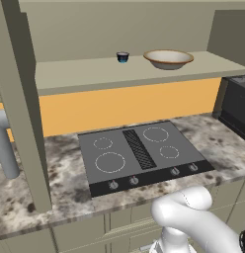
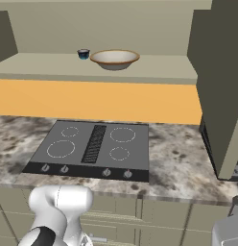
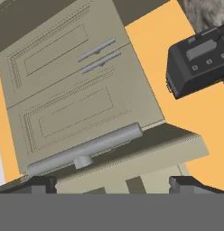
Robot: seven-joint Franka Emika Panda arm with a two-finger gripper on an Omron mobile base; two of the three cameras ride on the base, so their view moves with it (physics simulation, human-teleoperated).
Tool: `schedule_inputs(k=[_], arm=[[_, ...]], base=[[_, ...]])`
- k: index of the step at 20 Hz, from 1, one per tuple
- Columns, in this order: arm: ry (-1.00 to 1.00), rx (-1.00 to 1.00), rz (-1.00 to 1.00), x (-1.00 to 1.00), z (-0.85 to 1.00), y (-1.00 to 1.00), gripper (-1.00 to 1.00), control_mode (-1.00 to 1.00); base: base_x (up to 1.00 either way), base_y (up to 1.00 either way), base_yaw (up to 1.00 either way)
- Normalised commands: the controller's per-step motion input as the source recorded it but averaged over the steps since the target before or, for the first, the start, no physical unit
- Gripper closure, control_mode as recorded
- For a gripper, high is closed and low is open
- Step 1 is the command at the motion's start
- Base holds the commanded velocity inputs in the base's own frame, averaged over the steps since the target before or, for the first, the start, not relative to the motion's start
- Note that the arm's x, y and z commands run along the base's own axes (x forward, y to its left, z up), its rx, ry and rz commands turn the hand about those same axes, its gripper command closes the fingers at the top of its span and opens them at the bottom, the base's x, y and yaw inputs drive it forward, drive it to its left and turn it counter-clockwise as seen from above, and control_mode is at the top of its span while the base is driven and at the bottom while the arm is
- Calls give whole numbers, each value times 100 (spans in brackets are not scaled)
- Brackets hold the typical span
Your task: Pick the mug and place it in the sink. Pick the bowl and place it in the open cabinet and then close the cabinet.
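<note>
Gripper (image 3: 112, 182) jaws spread wide, holding nothing, facing panelled cabinet doors (image 3: 73, 85) w/ grey bar handle (image 3: 84, 150) close ahead. Bowl (image 1: 168, 59) sits upright on open cabinet shelf (image 1: 95, 74), far side above cooktop (image 1: 139, 153). Tiny blue cup (image 1: 123, 57) just left of bowl, apart.

A flat grey stove (image 1: 139, 153) with four rings and a row of knobs sits in a speckled stone table (image 1: 65, 173). Behind it the wall (image 1: 124, 106) is bright orange. Grey-green drawers (image 2: 159, 211) run under the table. A tiny dark blue cup (image 1: 123, 57) stands up high. A black box (image 3: 199, 61) sits by the orange wall
</note>
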Motion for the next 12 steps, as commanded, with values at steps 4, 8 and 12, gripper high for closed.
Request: schedule_inputs(k=[4,8,12], arm=[[0,0,0,62,-14,-11,-100,-100],[0,0,1,63,-30,-15,-100,-100],[0,0,2,45,-29,-30,-100,-100]], base=[[0,0,0],[0,0,0],[0,0,0]])
